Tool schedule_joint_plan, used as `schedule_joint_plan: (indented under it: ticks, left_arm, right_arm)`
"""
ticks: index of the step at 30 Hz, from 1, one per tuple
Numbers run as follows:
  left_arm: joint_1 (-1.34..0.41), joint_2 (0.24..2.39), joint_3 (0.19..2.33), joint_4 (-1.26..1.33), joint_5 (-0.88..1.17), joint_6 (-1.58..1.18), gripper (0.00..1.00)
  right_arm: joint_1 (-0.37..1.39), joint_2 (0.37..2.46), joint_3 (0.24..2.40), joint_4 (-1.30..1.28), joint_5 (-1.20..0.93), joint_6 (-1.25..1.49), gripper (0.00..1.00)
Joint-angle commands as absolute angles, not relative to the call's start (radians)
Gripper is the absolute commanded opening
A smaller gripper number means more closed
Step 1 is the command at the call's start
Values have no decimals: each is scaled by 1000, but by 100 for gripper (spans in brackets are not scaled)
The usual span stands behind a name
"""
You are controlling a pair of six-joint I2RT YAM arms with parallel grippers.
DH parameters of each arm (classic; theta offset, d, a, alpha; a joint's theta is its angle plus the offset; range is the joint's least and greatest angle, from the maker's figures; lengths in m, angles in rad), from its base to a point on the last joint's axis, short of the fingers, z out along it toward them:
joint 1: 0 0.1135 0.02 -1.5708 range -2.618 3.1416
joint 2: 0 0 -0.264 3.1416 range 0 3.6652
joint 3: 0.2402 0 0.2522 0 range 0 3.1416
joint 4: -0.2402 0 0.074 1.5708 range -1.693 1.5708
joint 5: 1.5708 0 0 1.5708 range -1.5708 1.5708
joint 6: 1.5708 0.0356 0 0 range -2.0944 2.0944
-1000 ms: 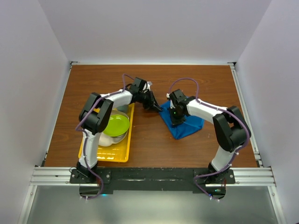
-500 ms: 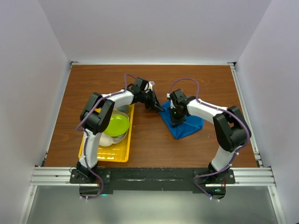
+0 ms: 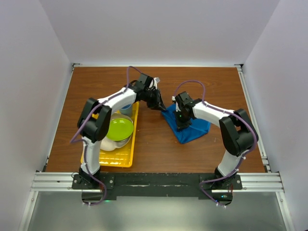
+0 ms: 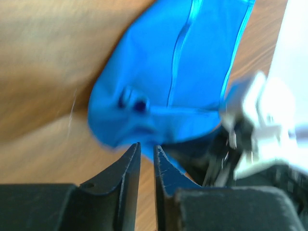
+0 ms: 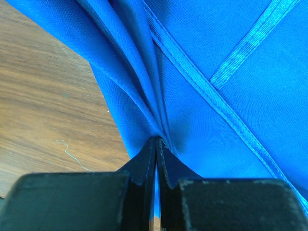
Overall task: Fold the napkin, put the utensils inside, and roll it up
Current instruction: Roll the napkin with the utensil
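The blue napkin (image 3: 191, 130) lies bunched and partly folded on the brown table, right of centre. My right gripper (image 3: 181, 123) presses down on its left part; in the right wrist view the fingers (image 5: 156, 142) are shut on a pinched ridge of the napkin (image 5: 216, 72). My left gripper (image 3: 161, 106) hovers at the napkin's far-left corner. In the left wrist view its jaws (image 4: 147, 151) stand a narrow gap apart with bare wood between them, the napkin (image 4: 183, 86) just beyond the tips. The utensils are out of view.
A yellow tray (image 3: 126, 160) sits at the left, holding a green dish (image 3: 119, 129) in a white bowl and a small blue cup (image 3: 126, 109). White walls close in the table on three sides. My right arm's white link (image 4: 269, 115) is close beside the left gripper.
My left arm has shifted toward the far side and the napkin's corner, and its jaws have parted a little. The right gripper has kept its pinch in the same place.
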State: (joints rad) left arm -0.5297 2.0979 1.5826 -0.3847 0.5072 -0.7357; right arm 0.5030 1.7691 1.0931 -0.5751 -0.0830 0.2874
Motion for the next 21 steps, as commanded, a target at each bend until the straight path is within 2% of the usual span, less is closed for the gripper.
schedule_joint_plan:
  ticks: [1, 4, 7, 21]
  left_arm:
    - [-531, 1964, 1493, -457, 414, -655, 13]
    - [-529, 1960, 1486, -480, 387, -644, 4]
    - [-531, 1951, 1464, -466, 374, -637, 0]
    - [-551, 2126, 1551, -397, 469, -696, 0]
  right_arm:
    - [503, 1855, 1048, -563, -48, 278, 3]
    - [503, 1855, 1048, -564, -41, 276, 3]
    - [503, 1855, 1046, -568, -38, 272, 2]
    - [503, 1861, 1042, -560, -43, 270, 0]
